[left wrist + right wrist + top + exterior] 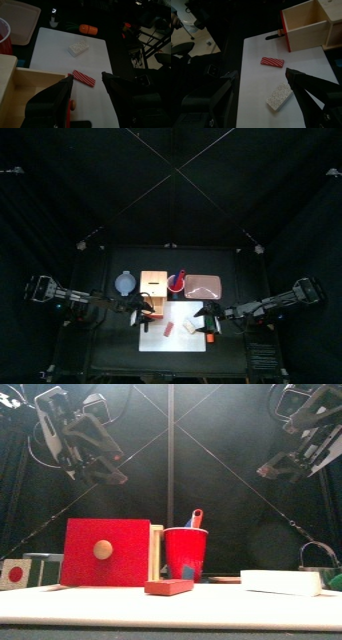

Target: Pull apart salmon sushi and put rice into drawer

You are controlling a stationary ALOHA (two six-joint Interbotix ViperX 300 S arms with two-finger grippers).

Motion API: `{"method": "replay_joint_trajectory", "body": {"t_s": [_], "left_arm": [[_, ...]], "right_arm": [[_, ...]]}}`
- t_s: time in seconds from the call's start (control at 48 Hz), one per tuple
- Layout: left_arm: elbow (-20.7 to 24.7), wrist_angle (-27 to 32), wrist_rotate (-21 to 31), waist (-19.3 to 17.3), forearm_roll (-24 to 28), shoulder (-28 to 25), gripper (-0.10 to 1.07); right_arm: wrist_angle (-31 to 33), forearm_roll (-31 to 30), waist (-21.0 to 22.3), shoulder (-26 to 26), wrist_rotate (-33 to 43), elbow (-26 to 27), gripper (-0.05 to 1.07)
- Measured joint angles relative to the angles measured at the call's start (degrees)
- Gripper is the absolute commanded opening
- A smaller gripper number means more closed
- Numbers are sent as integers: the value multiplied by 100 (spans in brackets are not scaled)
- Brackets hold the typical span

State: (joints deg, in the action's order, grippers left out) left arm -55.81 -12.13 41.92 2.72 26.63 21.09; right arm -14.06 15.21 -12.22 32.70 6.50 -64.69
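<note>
Salmon (168,587) lies up front on the white mat (80,606), rice (281,582) already apart. Rice looks firm, solid; pinch its long sides. Both grippers (87,82) (261,80) hover open. Drawer (106,553) stands behind.

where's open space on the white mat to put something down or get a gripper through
The white mat is bare between the salmon piece and the rice block, and along its edge away from the drawer. It is crowded by the drawer, where the red cup stands close beside it. Both grippers hang open above the table.
</note>
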Motion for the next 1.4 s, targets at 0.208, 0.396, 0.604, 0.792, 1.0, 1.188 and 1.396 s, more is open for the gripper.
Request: {"method": "replay_joint_trajectory", "body": {"t_s": [0.208, 0.396, 0.604, 0.792, 1.0, 1.188, 1.396], "left_arm": [[0, 0, -9, -18, 0, 0, 86], [26, 0, -9, -26, 0, 0, 86], [202, -9, 0, -26, -88, -62, 86], [255, -229, -9, -70, -97, -185, 86], [88, -738, -18, -246, -97, -123, 86], [-18, -791, -53, -308, -88, -44, 86], [-26, -791, -79, -308, -79, -35, 86]], "right_arm": [[88, 352, 0, -62, 18, 70, 104], [255, 387, 0, -97, 9, 158, 104], [387, 404, 9, -97, 9, 176, 104], [624, 703, 18, -123, 53, 264, 104], [1397, 1688, 176, -413, 79, 571, 104], [2373, 1951, 554, -800, 97, 861, 104], [3190, 1969, 835, -1433, 105, 1274, 103]]}}
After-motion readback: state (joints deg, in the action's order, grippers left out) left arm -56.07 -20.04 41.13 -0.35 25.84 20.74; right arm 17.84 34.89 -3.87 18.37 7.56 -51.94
